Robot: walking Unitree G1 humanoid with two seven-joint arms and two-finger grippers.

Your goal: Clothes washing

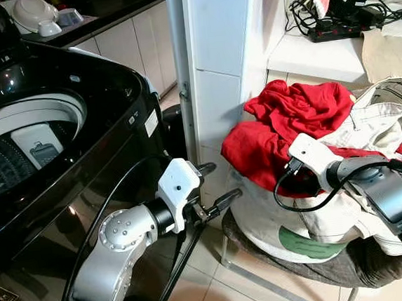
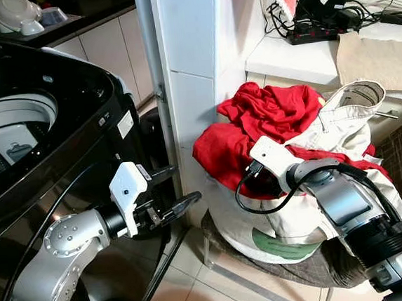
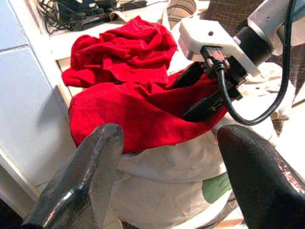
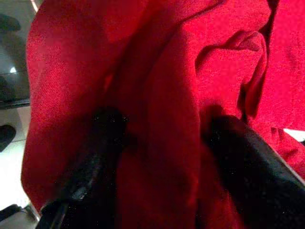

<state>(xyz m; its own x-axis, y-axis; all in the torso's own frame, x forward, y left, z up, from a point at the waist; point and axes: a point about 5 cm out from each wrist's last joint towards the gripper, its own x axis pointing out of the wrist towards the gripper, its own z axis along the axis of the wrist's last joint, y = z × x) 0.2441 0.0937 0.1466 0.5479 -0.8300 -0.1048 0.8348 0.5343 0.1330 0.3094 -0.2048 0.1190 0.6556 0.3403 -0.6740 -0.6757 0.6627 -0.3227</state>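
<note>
A red cloth (image 1: pixel 296 110) lies heaped on top of a white laundry bag (image 1: pixel 277 218) on a stool, with a beige garment (image 1: pixel 368 125) beside it. My right gripper (image 3: pixel 185 98) is pushed into the front edge of the red cloth. Its fingers (image 4: pixel 100 143) are open and straddle a raised fold of the cloth. My left gripper (image 1: pixel 218 183) hangs open and holds nothing. It is between the black top-loading washing machine (image 1: pixel 104 88) and the bag, pointing at the red cloth. The washer's lid is up and its drum (image 1: pixel 11 149) is exposed on my left.
A white pillar (image 1: pixel 215 65) stands between washer and laundry. Behind the bag a shelf carries power strips and cables (image 1: pixel 337 15). A counter with bowls (image 1: pixel 34 13) lies beyond the washer. Tiled floor (image 1: pixel 213 290) shows below the arms.
</note>
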